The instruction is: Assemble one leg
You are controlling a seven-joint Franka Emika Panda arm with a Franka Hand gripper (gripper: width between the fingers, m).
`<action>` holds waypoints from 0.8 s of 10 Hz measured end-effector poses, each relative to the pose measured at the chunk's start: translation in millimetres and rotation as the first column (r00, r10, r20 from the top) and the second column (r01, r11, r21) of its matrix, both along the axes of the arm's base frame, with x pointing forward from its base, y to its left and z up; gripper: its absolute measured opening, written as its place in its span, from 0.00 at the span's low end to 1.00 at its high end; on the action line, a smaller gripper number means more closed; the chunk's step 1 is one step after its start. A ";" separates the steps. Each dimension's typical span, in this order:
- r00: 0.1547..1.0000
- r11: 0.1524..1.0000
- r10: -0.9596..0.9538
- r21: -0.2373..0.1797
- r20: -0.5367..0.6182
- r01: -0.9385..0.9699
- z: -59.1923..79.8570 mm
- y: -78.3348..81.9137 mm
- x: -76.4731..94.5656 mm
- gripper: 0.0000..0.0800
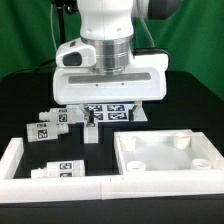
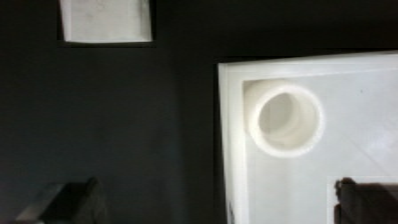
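Several small white legs with black-and-white tags are on the black table at the exterior view's left. One leg lies beside another, one leg lies end-on in the middle, and one leg lies near the front. My gripper hangs above the table in front of the middle leg. In the wrist view my gripper is open and empty, with one dark fingertip over the black table and the other over the white panel. A small white rectangular piece shows farther off; I cannot tell what it is.
The large white square panel with a raised rim and round sockets lies at the exterior view's right. A white L-shaped fence runs along the left and front. The marker board lies behind the gripper.
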State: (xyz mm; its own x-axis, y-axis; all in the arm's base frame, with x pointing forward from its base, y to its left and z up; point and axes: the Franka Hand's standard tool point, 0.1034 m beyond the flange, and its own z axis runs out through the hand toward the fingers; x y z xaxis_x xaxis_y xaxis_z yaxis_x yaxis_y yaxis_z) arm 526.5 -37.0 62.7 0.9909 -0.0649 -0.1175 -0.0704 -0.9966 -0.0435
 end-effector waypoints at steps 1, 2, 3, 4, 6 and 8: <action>0.994 1.000 0.016 0.026 -0.104 -0.013 -2.4 -9.8 -18.4 0.81; 0.983 0.999 0.006 0.037 -0.184 0.000 -3.1 -21.4 -27.2 0.81; 0.962 0.999 0.005 0.045 -0.273 0.007 -6.7 -25.7 -35.6 0.81; 0.934 0.998 -0.016 0.051 -0.356 0.037 -9.2 -25.1 -39.2 0.81; 0.886 0.997 0.000 0.071 -0.465 0.037 -10.2 -21.8 -41.9 0.81; 0.829 0.995 0.023 0.094 -0.559 0.037 -14.5 -22.8 -45.1 0.81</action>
